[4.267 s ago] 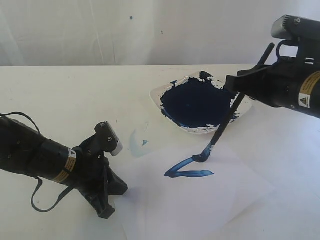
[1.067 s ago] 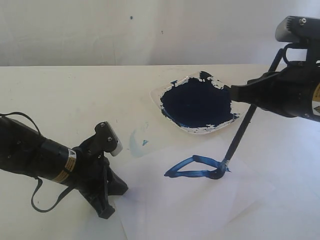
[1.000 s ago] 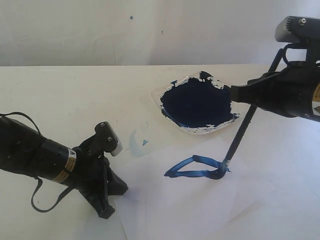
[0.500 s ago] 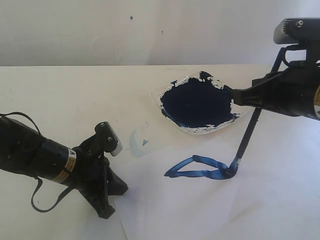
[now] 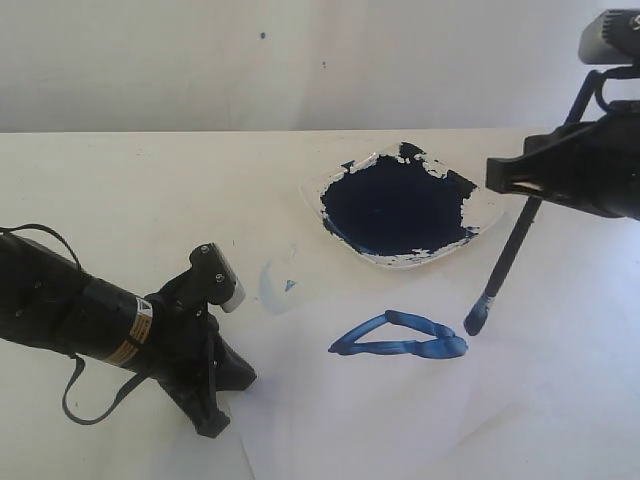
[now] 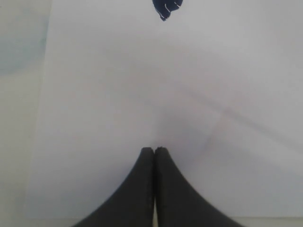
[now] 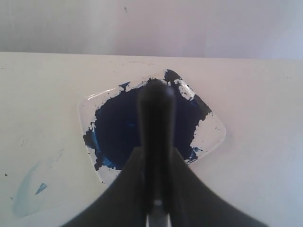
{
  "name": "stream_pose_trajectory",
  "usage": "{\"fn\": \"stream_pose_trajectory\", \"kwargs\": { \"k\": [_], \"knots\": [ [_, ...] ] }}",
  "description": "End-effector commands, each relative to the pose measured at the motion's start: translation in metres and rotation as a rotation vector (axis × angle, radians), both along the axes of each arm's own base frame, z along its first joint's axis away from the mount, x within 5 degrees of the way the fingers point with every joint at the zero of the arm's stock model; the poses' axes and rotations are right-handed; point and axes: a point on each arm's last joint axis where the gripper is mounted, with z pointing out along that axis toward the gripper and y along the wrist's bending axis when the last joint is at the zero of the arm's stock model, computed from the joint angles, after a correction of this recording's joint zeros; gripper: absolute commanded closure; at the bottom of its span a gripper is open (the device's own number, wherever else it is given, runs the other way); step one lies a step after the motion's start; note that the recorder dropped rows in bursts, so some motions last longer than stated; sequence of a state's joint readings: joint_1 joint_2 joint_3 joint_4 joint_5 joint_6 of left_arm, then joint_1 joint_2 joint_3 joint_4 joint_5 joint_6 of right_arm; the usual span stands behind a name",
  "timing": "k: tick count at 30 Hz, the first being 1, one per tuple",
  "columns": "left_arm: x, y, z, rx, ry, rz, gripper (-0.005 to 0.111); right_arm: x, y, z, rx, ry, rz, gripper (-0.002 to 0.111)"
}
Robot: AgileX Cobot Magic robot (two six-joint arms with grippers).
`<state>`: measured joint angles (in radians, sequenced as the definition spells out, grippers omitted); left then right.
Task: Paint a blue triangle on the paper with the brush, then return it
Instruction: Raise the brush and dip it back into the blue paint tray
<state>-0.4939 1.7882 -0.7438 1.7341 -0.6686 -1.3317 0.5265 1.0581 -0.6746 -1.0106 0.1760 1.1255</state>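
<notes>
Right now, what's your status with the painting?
Right gripper shut on brush, tip beside blue triangle. Outline closed on paper. Left gripper shut, empty. Nothing blocking brush.

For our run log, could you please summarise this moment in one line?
right hand: shut on brush | brush tip: beside blue triangle | left hand: shut, over paper

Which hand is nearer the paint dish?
Right. The right hand, holding the brush, hangs beside the dish rim; the left hand rests on the paper, far from it.
</notes>
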Motion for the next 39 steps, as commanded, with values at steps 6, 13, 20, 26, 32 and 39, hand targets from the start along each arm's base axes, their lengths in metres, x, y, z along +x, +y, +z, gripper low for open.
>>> {"fn": "stream_pose_trajectory", "kwargs": {
  "k": [6,13,20,26,32,39],
  "knots": [
    [-0.001,-0.001,-0.001,0.009,0.0,-0.008,0.107,-0.009,0.001,0.014,0.088,-0.055,0.04,0.108],
    [-0.001,-0.002,-0.001,0.006,0.002,-0.011,0.107,-0.01,0.007,0.022,0.141,-0.086,0.104,0.108],
    [-0.004,-0.004,0.003,-0.023,-0.007,-0.062,0.107,-0.013,0.023,0.034,0.221,-0.151,0.266,0.108],
    [-0.001,-0.003,0.042,-0.066,-0.143,-0.044,0.107,-0.014,0.026,0.035,0.243,-0.161,0.306,0.108],
    [-0.003,0.009,0.091,-0.11,-0.276,0.112,0.107,-0.004,0.013,0.041,0.178,-0.188,0.216,0.108],
    [-0.02,0.024,0.143,-0.181,-0.458,0.157,0.107,0.007,0.01,0.056,0.232,-0.225,0.228,0.108]
  ]
}}
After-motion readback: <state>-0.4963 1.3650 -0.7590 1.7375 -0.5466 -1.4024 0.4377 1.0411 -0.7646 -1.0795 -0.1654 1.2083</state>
